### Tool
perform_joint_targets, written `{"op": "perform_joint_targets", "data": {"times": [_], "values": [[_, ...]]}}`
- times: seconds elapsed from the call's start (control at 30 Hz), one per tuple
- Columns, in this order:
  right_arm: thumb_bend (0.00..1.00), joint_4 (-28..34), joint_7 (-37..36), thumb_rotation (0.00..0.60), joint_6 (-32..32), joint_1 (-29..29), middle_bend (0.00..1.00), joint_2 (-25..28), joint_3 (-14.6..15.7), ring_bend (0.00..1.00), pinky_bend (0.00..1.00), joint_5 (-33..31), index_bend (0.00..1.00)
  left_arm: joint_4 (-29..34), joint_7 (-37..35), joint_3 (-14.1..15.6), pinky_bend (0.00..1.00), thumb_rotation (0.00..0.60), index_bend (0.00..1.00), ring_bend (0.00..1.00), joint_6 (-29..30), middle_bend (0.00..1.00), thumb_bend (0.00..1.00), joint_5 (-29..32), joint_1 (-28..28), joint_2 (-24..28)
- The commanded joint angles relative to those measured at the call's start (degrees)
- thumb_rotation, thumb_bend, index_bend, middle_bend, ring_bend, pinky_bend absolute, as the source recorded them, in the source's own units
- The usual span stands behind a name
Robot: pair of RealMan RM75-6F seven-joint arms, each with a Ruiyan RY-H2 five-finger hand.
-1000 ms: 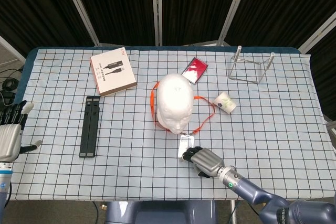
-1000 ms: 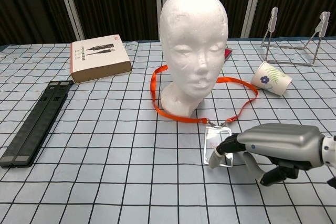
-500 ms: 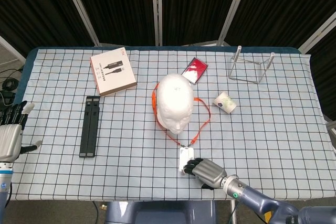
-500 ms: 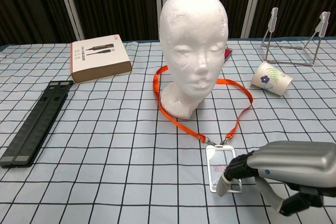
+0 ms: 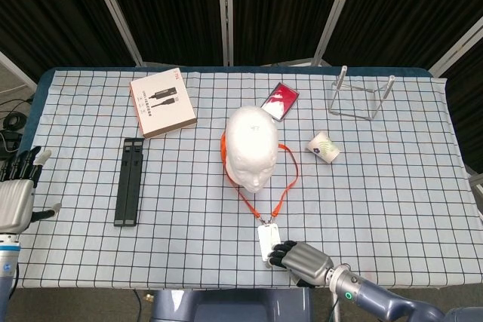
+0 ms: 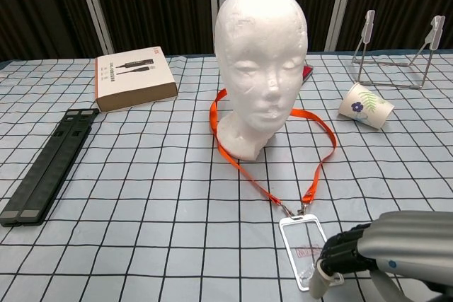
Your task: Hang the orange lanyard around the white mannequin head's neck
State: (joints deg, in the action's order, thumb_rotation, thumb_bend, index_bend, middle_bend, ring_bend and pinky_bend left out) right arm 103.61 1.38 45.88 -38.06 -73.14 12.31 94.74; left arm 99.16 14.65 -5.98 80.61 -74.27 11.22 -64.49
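My right hand [image 6: 368, 252] sits low at the near edge of the tabletop [image 5: 392, 186], its fingers [image 6: 333, 254] pinching the bottom corner of the clear badge [image 6: 303, 240] that lies flat on the checked cloth. The orange lanyard [image 6: 320, 163] runs from the badge clip up in a narrow loop around the base of the mannequin head [image 6: 260, 54], which stands upright mid-table. My left hand [image 5: 16, 194] hovers off the far left edge, fingers spread and holding nothing.
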Motion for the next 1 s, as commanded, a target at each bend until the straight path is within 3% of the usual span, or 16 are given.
{"op": "perform_joint_targets", "data": {"times": [0.03,0.17,0.3,0.37,0.43,0.57,0.67,1.0], "values": [[1.00,0.8,-0.4,0.600,3.9,1.1,0.22,1.6,0.0,0.14,0.20,2.3,0.28,0.0,0.0,0.0,0.00,0.600,0.00,0.00,0.0,0.00,0.00,0.1,0.0,-0.1],[0.96,0.7,-0.7,0.600,11.4,3.5,0.22,5.3,0.0,0.14,0.19,5.8,0.28,0.0,0.0,0.1,0.00,0.600,0.00,0.00,0.0,0.00,0.00,-0.1,-0.1,-0.1],[0.80,-0.8,-2.3,0.600,18.9,6.8,0.20,8.7,0.2,0.11,0.13,7.3,0.28,0.2,-0.2,0.3,0.00,0.600,0.00,0.00,0.4,0.00,0.00,-0.5,-0.4,0.0],[0.69,-1.7,-2.5,0.600,22.2,8.5,0.18,9.7,0.1,0.07,0.06,7.6,0.28,0.4,-0.3,0.5,0.00,0.600,0.00,0.00,0.6,0.00,0.00,-0.8,-0.6,0.1],[0.50,-3.8,-2.1,0.600,28.6,11.8,0.11,10.7,-0.7,0.01,0.00,7.2,0.27,0.7,-0.4,0.8,0.00,0.600,0.00,0.00,1.1,0.00,0.00,-1.3,-1.0,0.3],[0.17,-8.2,-3.4,0.600,38.4,17.8,0.01,9.7,-2.6,0.00,0.00,5.0,0.18,1.1,-0.7,1.3,0.00,0.600,0.00,0.00,1.8,0.00,0.00,-1.9,-1.7,0.5],[0.03,-10.7,-4.2,0.600,42.4,21.1,0.00,8.8,-3.8,0.00,0.00,2.2,0.08,1.0,-1.1,1.8,0.00,0.600,0.00,0.00,2.3,0.00,0.00,-2.3,-2.4,0.8],[0.00,-10.1,-4.6,0.600,47.7,26.3,0.00,8.4,-7.5,0.00,0.00,-4.1,0.01,1.6,-2.3,3.3,0.00,0.600,0.00,0.00,4.7,0.00,0.00,-5.2,-4.3,1.4]]}}
